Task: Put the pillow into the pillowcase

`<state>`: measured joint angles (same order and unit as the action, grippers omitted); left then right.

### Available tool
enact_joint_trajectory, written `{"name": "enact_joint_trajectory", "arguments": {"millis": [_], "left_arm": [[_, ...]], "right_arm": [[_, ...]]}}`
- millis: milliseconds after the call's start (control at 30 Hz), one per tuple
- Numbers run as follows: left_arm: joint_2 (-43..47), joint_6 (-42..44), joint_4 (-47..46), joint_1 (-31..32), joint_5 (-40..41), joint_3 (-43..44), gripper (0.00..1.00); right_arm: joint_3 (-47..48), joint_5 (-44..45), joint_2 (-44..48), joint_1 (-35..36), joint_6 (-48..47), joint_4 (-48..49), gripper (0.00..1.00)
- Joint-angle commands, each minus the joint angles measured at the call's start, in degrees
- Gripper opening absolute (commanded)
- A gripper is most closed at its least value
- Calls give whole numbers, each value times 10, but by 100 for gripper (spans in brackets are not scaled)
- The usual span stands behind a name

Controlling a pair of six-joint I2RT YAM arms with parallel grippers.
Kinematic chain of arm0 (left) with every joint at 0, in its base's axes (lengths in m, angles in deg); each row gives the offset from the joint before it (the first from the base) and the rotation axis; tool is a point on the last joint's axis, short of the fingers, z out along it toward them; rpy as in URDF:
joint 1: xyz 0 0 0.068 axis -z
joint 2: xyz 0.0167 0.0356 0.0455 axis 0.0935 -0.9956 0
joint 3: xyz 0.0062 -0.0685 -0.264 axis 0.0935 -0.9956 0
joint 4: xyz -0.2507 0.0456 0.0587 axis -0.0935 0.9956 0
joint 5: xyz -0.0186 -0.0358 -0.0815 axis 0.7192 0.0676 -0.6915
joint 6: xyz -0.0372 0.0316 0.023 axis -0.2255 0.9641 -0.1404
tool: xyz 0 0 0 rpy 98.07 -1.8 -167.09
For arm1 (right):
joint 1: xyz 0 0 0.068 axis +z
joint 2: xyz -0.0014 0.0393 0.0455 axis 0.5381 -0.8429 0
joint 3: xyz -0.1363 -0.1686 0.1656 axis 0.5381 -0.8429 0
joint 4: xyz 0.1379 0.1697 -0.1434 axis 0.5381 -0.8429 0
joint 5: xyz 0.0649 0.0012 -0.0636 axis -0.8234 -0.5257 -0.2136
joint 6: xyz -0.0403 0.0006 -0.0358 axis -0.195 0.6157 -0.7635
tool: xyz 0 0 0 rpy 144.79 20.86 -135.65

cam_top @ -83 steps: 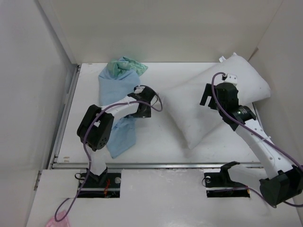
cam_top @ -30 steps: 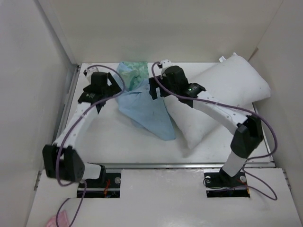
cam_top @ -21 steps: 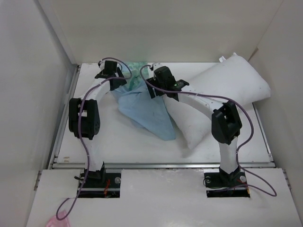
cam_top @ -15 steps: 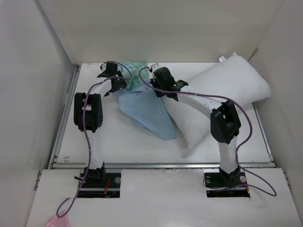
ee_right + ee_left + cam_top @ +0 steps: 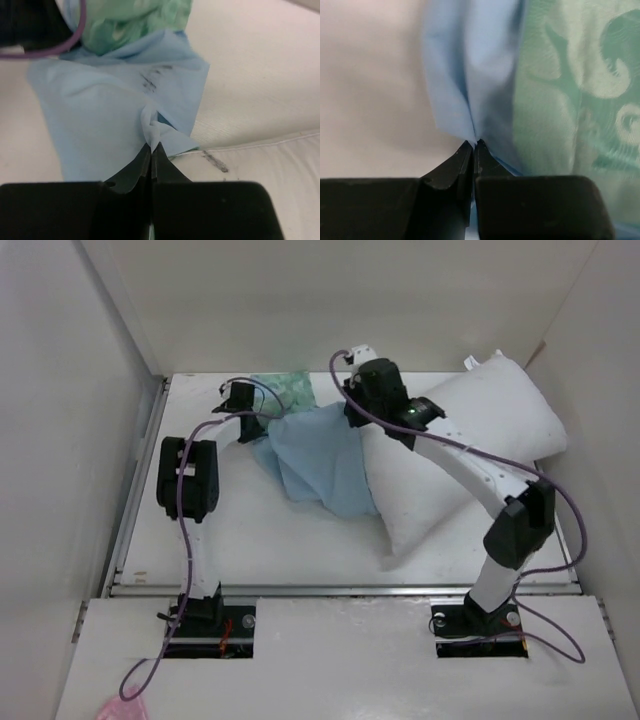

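Observation:
The pillowcase (image 5: 325, 465) lies at the table's back middle, pale blue face up, with its teal satin side (image 5: 288, 388) bunched behind. Its right part drapes over the left end of the white pillow (image 5: 480, 430), which lies slanted at the back right. My left gripper (image 5: 268, 423) is shut on the pillowcase's left edge; in the left wrist view its tips (image 5: 473, 143) pinch a pale blue fold (image 5: 465, 75) beside the teal satin (image 5: 570, 90). My right gripper (image 5: 352, 412) is shut on the upper right edge, tips (image 5: 151, 146) pinching blue cloth (image 5: 95, 110) just above the pillow's seam (image 5: 260, 165).
White walls close in the table on the left (image 5: 60, 440), back and right. A metal rail (image 5: 340, 590) runs along the table's front edge. Purple cables (image 5: 260, 390) loop over both arms. A pink scrap (image 5: 120, 708) lies off the table at lower left.
Both grippers have shut on the pillowcase. The right gripper has moved right and back, pulling the blue cloth over the pillow's left end; the left arm has shifted slightly right.

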<state>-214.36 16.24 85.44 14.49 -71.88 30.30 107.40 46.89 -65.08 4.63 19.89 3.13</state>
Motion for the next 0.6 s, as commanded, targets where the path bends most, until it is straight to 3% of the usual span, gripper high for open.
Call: {"name": "enact_joint_trajectory", "arguments": {"millis": [0,167,267,433,567], "left_arm": [[147,-40,-20,-43,78,-96,0],[416,-50,30,-122,166,-175,0],[545,-56,69,-128,256,-183,0],[696,-44,127,-128,307,-151,0],[723,-32,146,-128,333,-121,0]], "right_arm": [[14,1,95,-23,45,27,0],[19,-15,150,-28,45,0,0],[19,-22,183,-23,38,0,0],[33,24,219,-18,31,-25,0],[33,24,220,-18,31,-31,0]]}}
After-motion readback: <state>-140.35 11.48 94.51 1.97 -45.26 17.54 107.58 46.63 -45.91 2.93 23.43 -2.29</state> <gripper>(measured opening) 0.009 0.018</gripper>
